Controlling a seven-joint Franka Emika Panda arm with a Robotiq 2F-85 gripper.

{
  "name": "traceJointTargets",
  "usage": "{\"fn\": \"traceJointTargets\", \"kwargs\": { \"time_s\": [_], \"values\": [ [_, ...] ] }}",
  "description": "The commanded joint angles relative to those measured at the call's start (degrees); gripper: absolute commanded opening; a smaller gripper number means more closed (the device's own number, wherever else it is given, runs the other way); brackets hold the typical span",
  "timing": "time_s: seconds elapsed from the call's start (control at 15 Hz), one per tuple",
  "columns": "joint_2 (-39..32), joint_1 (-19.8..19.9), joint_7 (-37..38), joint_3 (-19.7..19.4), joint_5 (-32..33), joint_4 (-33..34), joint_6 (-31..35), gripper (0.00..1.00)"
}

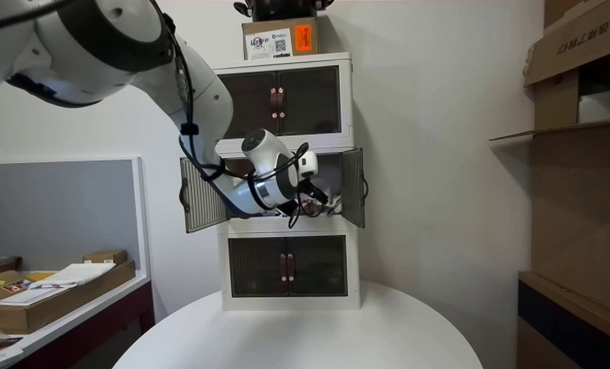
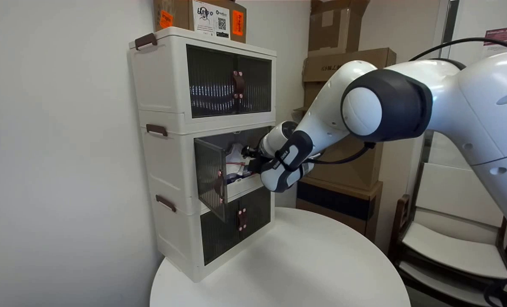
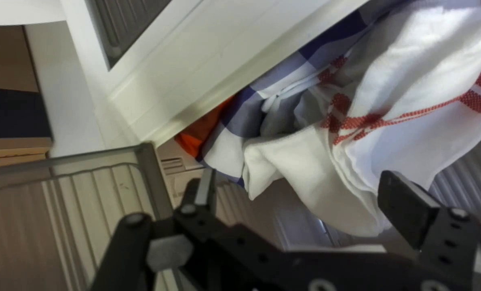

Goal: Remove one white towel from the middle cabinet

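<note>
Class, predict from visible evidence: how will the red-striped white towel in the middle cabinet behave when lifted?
The white towel will probably hang limp, since it slumps in soft folds. It is likely light for its bulk, as its layered edges look thin. Lifting it might drag the checked cloth, which appears to lie against it.

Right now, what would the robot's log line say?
middle cabinet: both doors open | red-striped white towel: inside, ungripped | gripper: open

Looks like a lab or office, can't tell which: white-and-black jointed robot arm (image 2: 385, 102), stacked brown cardboard boxes (image 2: 351, 177), dark-framed white-seated chairs (image 2: 453, 251), round white table (image 1: 295, 338).
</note>
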State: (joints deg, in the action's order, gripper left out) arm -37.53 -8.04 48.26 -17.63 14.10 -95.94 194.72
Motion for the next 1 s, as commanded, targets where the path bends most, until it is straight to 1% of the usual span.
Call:
{"fn": "traceJointTargets", "kwargs": {
  "time_s": [0.0, 0.13, 0.73, 0.8, 0.87, 0.93],
  "values": [
    [-3.9, -4.0, 0.4, -4.5, -3.0, 4.4, -1.3, 1.0],
    [-4.8, -4.4, 0.6, -4.7, -3.5, 5.4, -1.6, 1.0],
    [-8.2, -3.3, 0.5, -1.8, -2.4, 11.7, -3.7, 1.0],
    [-8.5, -3.2, 0.4, -1.7, -2.3, 12.2, -3.9, 0.84],
    [-8.8, -3.1, 0.4, -1.4, -2.2, 12.6, -3.9, 0.74],
    [-9.0, -2.8, 0.3, -1.0, -2.1, 12.9, -3.9, 0.67]
  ]
}}
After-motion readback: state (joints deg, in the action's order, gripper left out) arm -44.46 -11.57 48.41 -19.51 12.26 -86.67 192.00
